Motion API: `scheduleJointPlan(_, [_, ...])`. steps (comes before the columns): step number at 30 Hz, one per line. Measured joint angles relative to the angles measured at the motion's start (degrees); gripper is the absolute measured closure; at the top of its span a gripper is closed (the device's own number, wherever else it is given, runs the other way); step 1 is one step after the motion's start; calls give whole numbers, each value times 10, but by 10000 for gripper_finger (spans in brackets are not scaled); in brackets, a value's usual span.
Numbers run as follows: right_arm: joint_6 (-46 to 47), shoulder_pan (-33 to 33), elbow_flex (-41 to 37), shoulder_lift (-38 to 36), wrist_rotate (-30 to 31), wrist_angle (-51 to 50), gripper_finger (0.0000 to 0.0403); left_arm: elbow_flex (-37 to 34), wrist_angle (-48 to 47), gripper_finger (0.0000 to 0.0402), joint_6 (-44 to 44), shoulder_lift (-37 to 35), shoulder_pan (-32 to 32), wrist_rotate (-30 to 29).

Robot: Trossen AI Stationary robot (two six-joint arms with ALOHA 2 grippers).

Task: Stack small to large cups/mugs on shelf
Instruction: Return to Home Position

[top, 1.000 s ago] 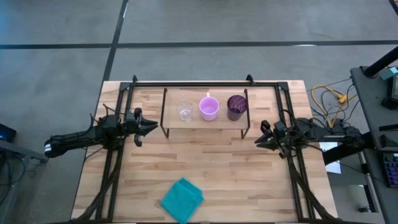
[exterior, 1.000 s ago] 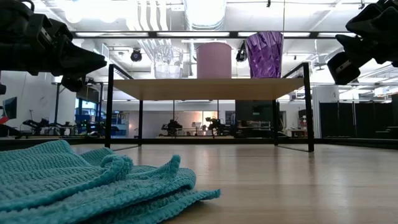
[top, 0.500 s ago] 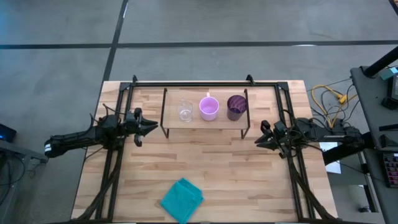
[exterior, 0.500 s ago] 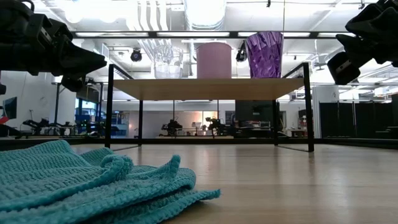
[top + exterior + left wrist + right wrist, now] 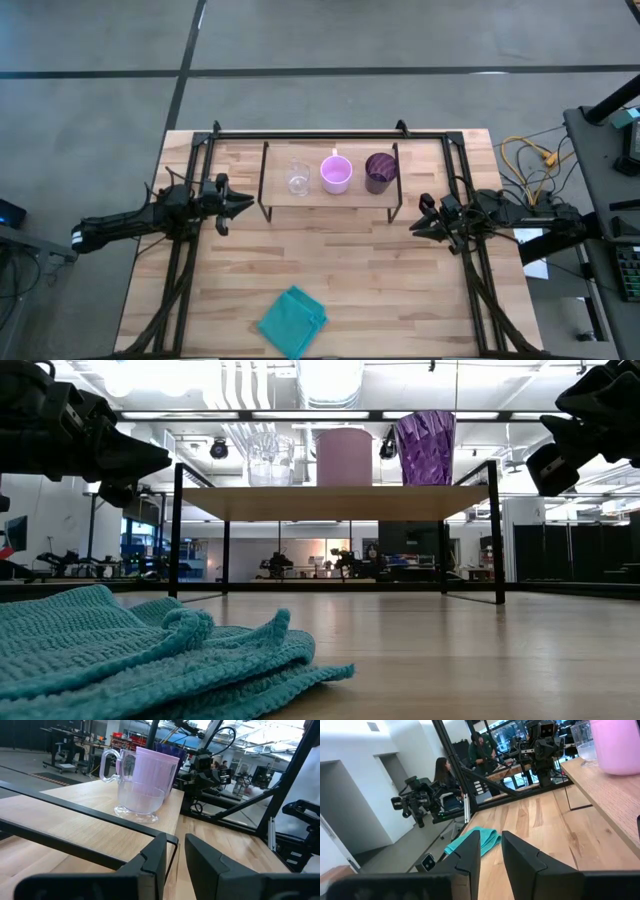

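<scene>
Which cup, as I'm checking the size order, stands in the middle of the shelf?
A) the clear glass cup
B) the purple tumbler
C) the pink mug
C: the pink mug stands on the shelf between the clear glass cup and the purple tumbler.

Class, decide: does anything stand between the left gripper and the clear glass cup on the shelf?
Yes. The thin black metal leg frame at the left end of the low light-wood shelf stands between the left gripper and the clear glass cup. Nothing else does.
</scene>
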Motion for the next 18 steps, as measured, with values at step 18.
scheduleJointPlan(18, [0, 0, 0, 0, 0, 0, 322, 0, 0, 345, 0, 0, 0, 0])
